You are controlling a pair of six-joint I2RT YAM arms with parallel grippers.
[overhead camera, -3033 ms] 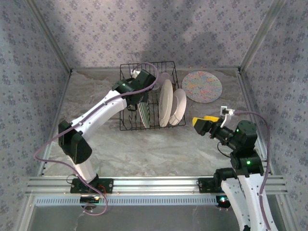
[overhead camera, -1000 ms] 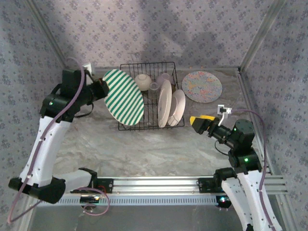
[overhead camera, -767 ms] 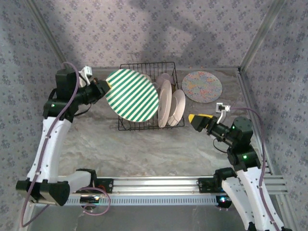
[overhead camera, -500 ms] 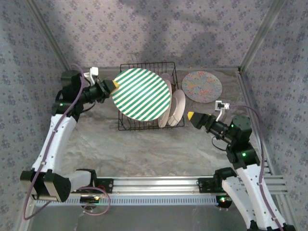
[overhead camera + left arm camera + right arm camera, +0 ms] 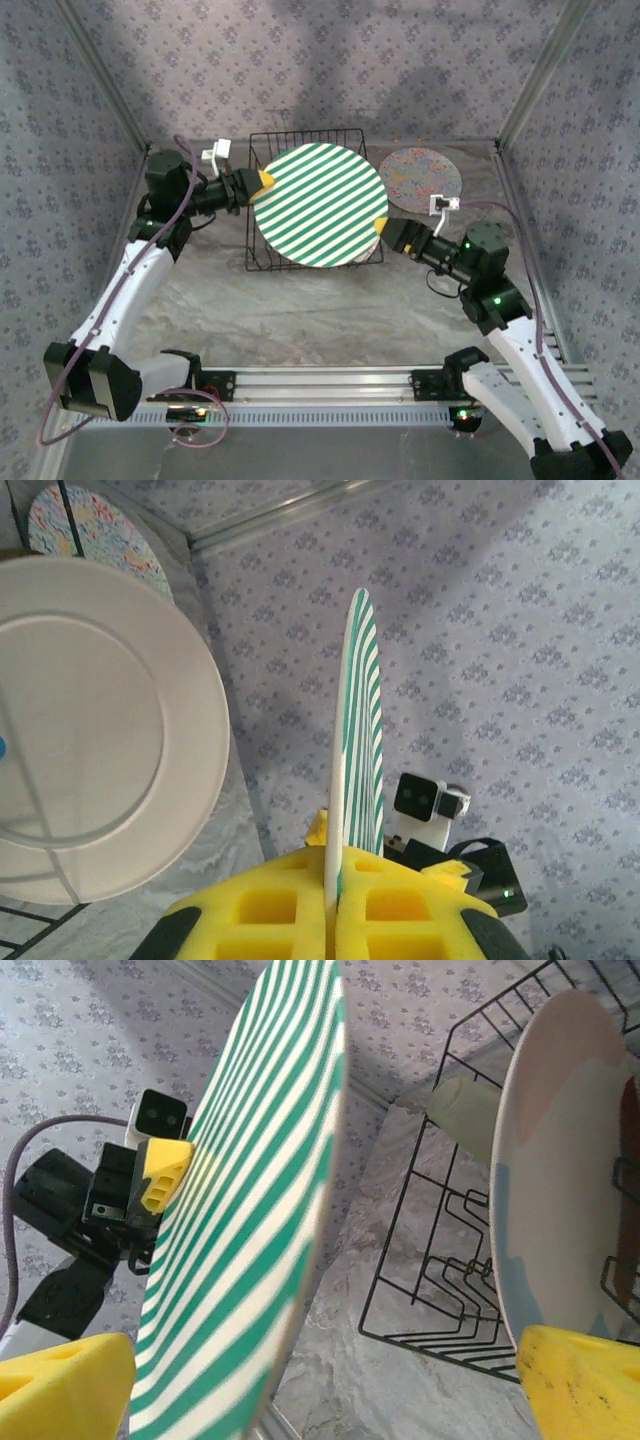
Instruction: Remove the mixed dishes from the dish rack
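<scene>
My left claw (image 5: pixel 262 181) is pressed together on the rim of the green-striped plate (image 5: pixel 320 205), pinching it between the yellow pads (image 5: pixel 270 910). The plate is out of the dish rack (image 5: pixel 303 134) and held in the air over it; from above, its face hides most of the rack. It is round and flat, cream-white, crossed by even, straight green bands from edge to edge. From my left wrist I see it edge-on, a thin blade with the stripes curving along the rim.

My right claw (image 5: pixel 381 226) is spread wide at the opposite rim, on the rack's right side. One yellow pad (image 5: pixel 60 1390) sits just beside the striped face and the other well off toward the rack, with the plate's edge between them. I cannot tell whether the nearer pad touches the plate.

Inside the rack a plain white plate (image 5: pixel 560 1180) stands on edge among the black prongs, and a pale cup (image 5: pixel 465 1110) lies behind it. To the right of the rack, near its far corner, a speckled multicoloured plate (image 5: pixel 428 177) lies flat on the grey marbled table (image 5: pixel 330 310).
</scene>
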